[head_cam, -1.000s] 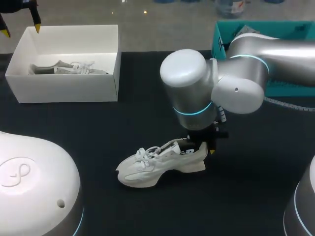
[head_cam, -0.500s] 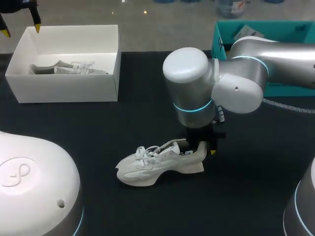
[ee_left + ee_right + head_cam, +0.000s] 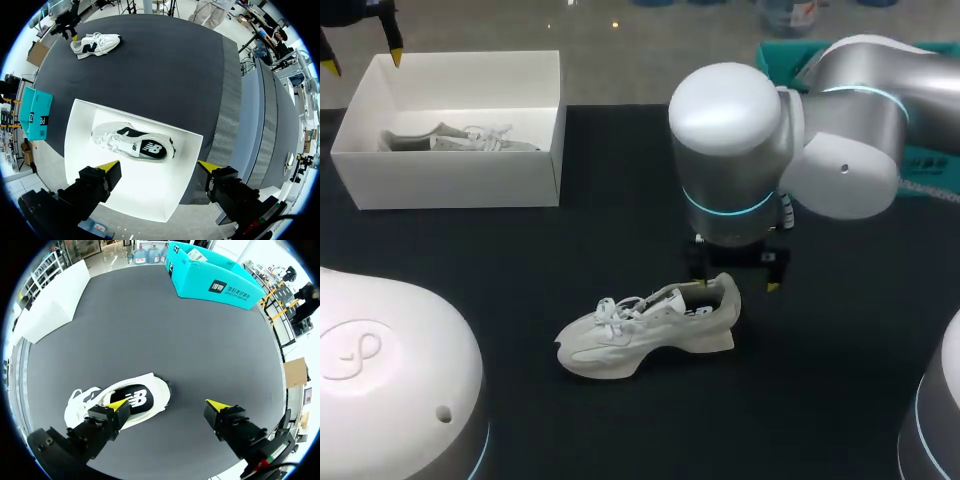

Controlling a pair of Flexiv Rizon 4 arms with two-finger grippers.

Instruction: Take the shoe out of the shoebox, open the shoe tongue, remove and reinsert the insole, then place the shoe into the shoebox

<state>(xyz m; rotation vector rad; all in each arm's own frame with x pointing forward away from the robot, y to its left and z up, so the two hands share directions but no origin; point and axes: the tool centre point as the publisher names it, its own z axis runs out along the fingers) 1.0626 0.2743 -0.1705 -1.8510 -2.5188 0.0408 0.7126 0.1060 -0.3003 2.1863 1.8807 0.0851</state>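
Shoe (image 3: 645, 335) — white, chunky-soled, laced — lies on matte black table (image 3: 620, 240), right tool (image 3: 167, 405) wide.

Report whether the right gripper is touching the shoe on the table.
Cannot tell: in the right wrist view the right gripper has one tip overlapping the shoe, contact unclear.

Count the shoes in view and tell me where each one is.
2. One shoe lies on the table under the right pincer; the other shoe lies inside the white shoebox under the left pincer. The teal box may hide more.
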